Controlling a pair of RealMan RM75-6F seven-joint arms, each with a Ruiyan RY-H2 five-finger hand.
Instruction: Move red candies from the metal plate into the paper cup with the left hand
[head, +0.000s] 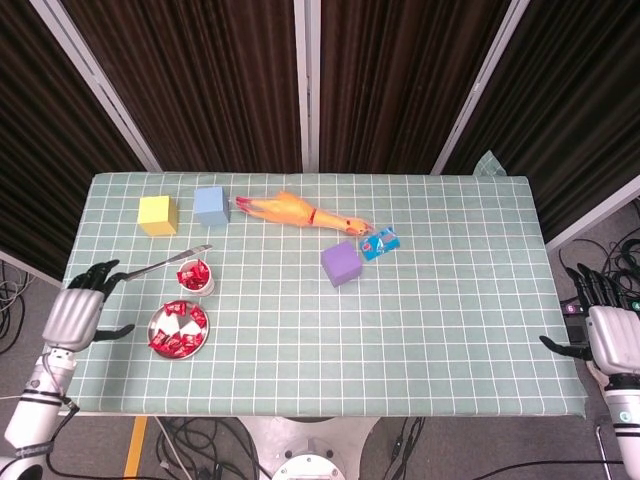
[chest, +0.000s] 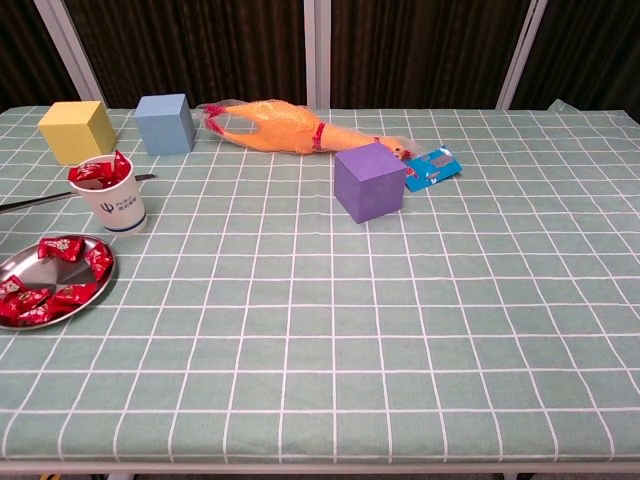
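Hanging over the desk's left edge, above the cloth, the left robot hand (head: 78, 312), fingers spread and holding nothing, palm side hidden from the head view; not showing at all in the chest view. Lying near it, on the desk (head: 440, 330), a metal plate (head: 178, 346) carrying red candies (head: 175, 325), wrapped and heaped loosely, a few pale patches of bare plate showing among them. Standing upright just behind the plate, a paper cup (head: 197, 277) with more red candies poking above its rim, a dark logo facing the chest camera. Resting behind the cup, a thin metal utensil (head: 168, 262), slanting toward the left edge, its far end beside the cup; touching or not, cannot tell. Sitting farther back, a yellow cube (head: 157, 214) and a blue cube (head: 211, 205), side by side but apart. Stretching to the right of those, a rubber chicken (head: 296, 212) lying on its side, head end pointing at a small blue packet (head: 380, 243). Sitting just in front of the packet, a purple cube (head: 341, 263), near the desk's middle. Hovering well apart from all this, past the right edge, the right robot hand (head: 604, 327), fingers splayed upward, gripping nothing. Hanging behind everything, dark curtains (head: 220, 70).
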